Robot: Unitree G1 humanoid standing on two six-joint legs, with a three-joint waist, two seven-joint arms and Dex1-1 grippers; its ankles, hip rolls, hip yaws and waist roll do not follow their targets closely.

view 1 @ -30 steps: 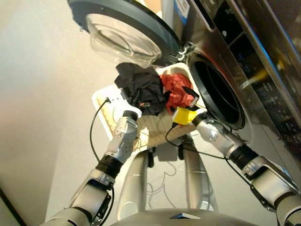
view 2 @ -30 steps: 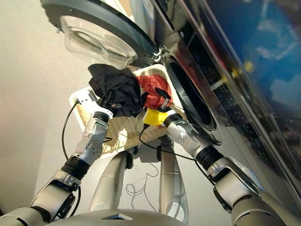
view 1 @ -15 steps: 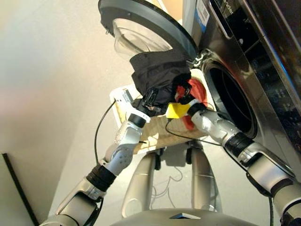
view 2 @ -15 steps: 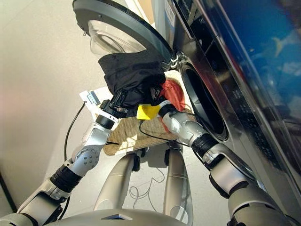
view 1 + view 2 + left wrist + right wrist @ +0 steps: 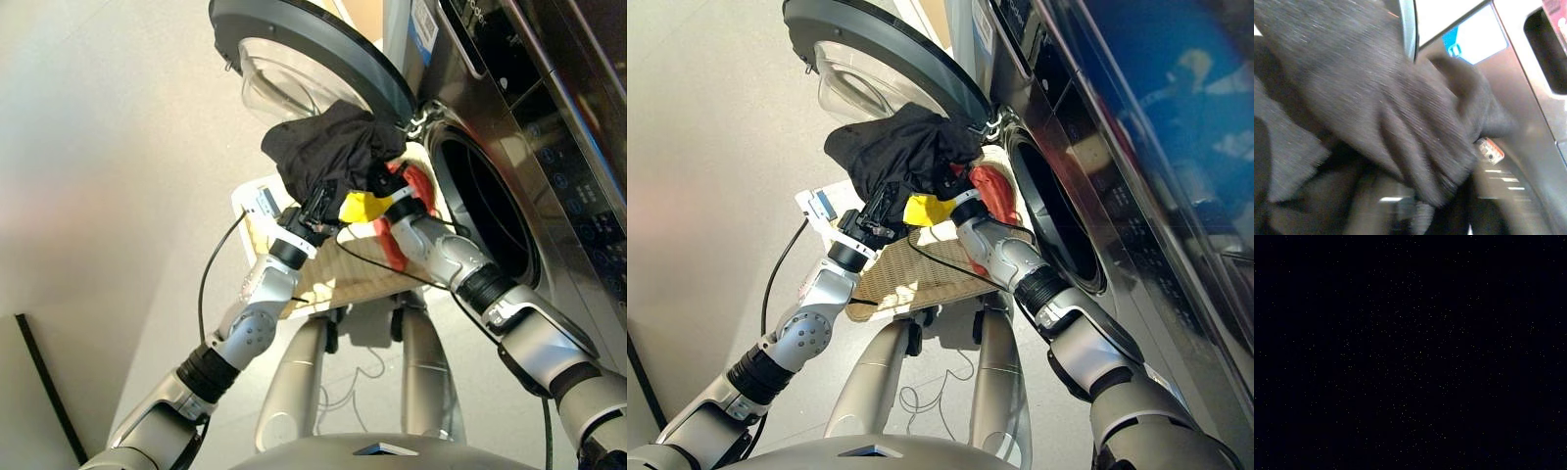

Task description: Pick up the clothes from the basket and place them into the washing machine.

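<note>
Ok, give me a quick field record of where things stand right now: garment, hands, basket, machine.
black garment: lifted above the basket, bunched at both hands, beside the drum hole
left hand: under the black garment
right hand: buried in cloth
coral red garment: in basket
washing machine: door open

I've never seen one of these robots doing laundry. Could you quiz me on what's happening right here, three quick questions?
1. True or false: the washing machine door is shut.
2. Which garment is lifted off the basket: A coral red, B black, C white?
3. Fill in: the coral red garment lies next to the drum ____.

Key: 1 false, it stands open. 2 B, the black garment, raised between the left gripper and right gripper. 3 opening.
</note>
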